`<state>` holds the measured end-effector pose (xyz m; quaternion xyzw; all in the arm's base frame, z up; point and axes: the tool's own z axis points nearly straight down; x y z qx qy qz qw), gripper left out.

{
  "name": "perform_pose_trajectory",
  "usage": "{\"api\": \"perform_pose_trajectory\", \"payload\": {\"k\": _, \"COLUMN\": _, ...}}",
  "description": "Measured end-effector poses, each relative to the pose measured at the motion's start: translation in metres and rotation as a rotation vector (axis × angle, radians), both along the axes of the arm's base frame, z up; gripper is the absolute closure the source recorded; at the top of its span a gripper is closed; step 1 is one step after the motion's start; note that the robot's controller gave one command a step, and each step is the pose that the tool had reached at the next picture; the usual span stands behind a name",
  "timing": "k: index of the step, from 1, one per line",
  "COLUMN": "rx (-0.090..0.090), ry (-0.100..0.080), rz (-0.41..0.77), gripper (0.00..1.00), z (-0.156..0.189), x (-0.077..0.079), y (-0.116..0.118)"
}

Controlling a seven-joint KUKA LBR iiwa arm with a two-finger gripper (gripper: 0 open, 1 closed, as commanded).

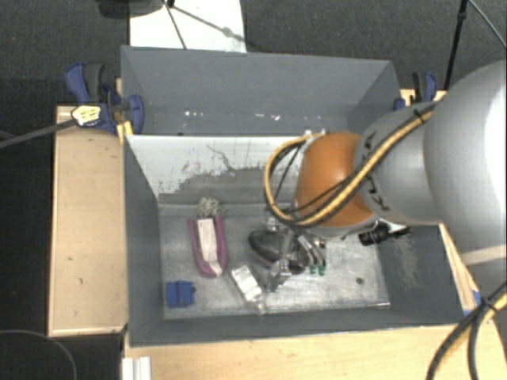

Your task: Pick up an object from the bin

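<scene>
In the camera view the task looks to be in its middle: the gripper [282, 269] is down at the floor of the bin [238, 93], under the arm's orange cover [329, 176], and nothing is seen lifted or clamped. Whether the claw is apart or together I cannot tell, since the wrist and its parts crowd that spot. The things nearest to it are a dark lump [264, 244], rounded and grey-black, just to its upper left, and a pale shiny packet [245, 282] just to its lower left. It may be touching one of them, but which one it is at I cannot say. The grasp itself and the lift out look to be left to do. Further left lie a purple strip [207, 245] with a pink middle, a small grey scrap [208, 206] above it, and a blue block [180, 294] near the front left corner, all apart from the gripper. The floor [348, 287] is flat grey metal, scuffed and scratched pale, so things would likely slide on it. The walls slope outward, and the floor to the gripper's right is bare, leaving room to rise.
</scene>
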<state>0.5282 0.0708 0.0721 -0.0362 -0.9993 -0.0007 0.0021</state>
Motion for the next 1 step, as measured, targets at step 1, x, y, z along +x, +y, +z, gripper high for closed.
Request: {"api": "perform_pose_trajectory", "payload": {"k": 1, "rx": -0.001, "ry": -0.006, "rz": -0.001, "gripper": 1.0, "z": 0.0033, "x": 0.0019, "y": -0.0025}}
